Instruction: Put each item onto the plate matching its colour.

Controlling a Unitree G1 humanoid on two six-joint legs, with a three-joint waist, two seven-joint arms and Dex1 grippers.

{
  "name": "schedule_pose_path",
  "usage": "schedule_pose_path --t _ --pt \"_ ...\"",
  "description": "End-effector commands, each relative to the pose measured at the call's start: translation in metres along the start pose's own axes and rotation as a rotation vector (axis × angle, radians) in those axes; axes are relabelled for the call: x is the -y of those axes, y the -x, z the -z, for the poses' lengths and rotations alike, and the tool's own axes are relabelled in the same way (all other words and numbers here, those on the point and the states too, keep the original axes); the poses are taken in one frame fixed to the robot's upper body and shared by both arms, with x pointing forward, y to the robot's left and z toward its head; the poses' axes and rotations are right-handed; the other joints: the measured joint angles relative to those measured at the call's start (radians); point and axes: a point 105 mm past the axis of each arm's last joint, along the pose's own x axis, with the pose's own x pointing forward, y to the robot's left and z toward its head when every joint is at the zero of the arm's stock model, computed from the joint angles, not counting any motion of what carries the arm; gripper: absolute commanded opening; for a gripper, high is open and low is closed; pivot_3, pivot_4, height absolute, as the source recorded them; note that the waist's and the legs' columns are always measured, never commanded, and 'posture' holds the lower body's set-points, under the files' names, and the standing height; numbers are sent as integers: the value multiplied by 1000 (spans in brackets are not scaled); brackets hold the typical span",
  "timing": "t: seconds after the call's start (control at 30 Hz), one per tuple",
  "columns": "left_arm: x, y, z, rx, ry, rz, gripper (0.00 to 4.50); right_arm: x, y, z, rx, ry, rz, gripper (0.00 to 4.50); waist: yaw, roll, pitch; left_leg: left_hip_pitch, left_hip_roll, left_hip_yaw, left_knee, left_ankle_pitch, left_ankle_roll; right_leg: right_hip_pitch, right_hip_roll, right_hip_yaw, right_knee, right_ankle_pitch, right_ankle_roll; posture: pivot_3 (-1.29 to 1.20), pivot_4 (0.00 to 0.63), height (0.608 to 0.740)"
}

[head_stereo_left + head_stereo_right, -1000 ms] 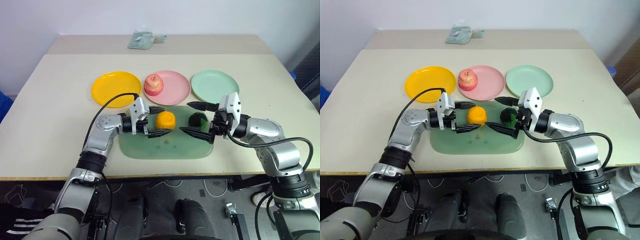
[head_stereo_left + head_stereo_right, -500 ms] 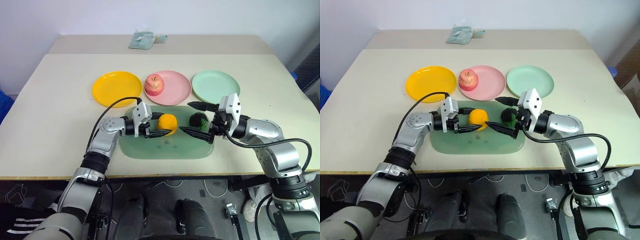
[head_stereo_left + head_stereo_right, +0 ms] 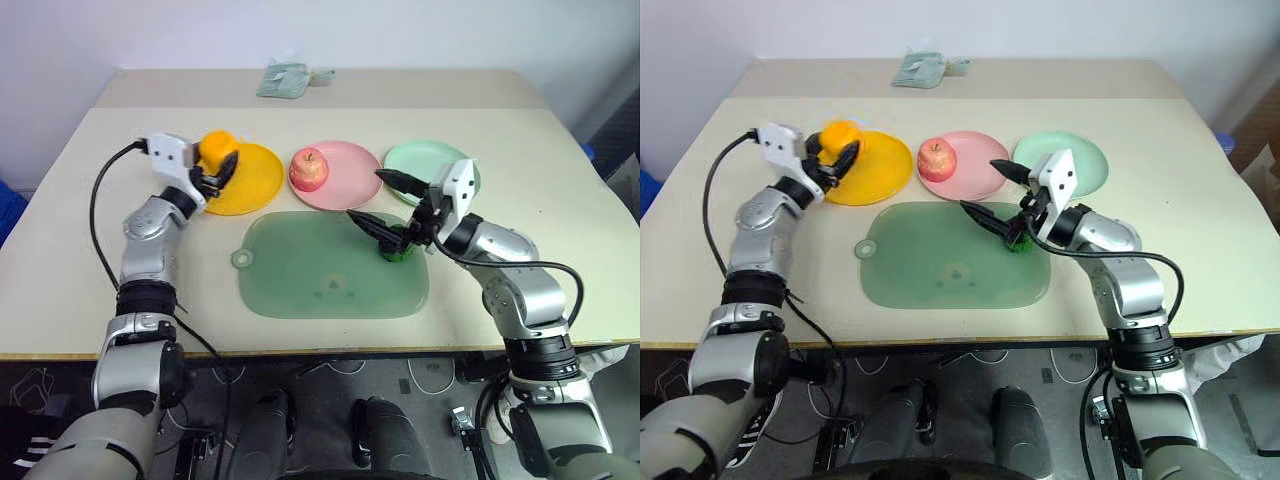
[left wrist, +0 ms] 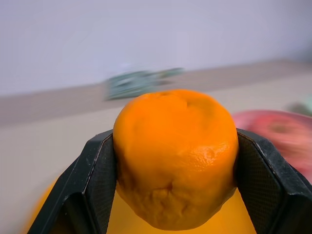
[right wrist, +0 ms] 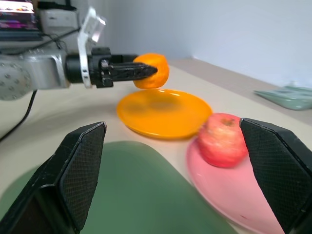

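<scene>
Your left gripper [image 3: 213, 165] pinches the orange citrus [image 3: 217, 148] above the yellow-orange plate's [image 3: 245, 185] outer edge; carry it inward before lowering. Your right gripper [image 3: 382, 204] stands spread above the dark green fruit [image 3: 396, 250].

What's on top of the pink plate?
A red-pink apple sits on the pink plate, toward its left edge. The rest of the plate is bare. The spot beneath the apple is covered, so it can't be seen.

Beige table [image 3: 100, 220] against pale wall [image 3: 300, 30]; dark floor [image 3: 320, 400] beneath.
</scene>
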Motion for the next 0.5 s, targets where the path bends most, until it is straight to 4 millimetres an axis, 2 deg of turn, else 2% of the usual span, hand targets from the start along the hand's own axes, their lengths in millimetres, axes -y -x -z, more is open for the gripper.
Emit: schedule_pose_path --t 0.03,0.1,0.13,0.2,0.27,0.37,0.4,0.5 --pt "-11 -4 -11 65 21 -76 2924 2 -2 -13 25 48 -8 4500 0 0 0 0 0 0 0 0 0 0 0 0 0 0 0 0 150 740" --pt "-8 -5 -8 64 46 -72 2924 3 -1 -13 20 52 -9 4500 -1 0 0 0 0 0 0 0 0 0 0 0 0 0 1 0 150 740" --pt "-6 -6 -7 63 61 -66 3844 3 -1 -14 17 55 -10 4500 -1 0 0 -1 0 0 0 0 0 0 0 0 0 0 1 0 150 740" --pt "2 -8 -7 57 33 -6 4472 5 2 -12 2 58 -3 4500 -1 0 0 -1 0 0 0 0 0 0 0 0 0 0 1 0 150 740" --pt "9 -8 -9 62 13 46 4472 8 4 -10 -10 61 6 4500 -3 0 0 0 0 1 0 0 0 0 0 0 0 0 1 0 150 740" --pt "22 -1 -27 121 -8 206 4472 8 8 -1 -66 92 5 4500 -5 0 0 0 0 2 0 0 0 0 0 0 0 0 1 0 150 740" --pt "28 5 -34 143 -7 291 4472 8 8 3 -91 99 8 4500 -6 0 0 0 0 3 0 0 0 -1 0 0 0 0 1 0 150 740" --pt "52 42 -49 168 4 620 4472 15 11 20 -191 73 38 4500 -19 0 0 0 1 3 -1 0 -1 -2 0 1 0 0 0 0 150 740"
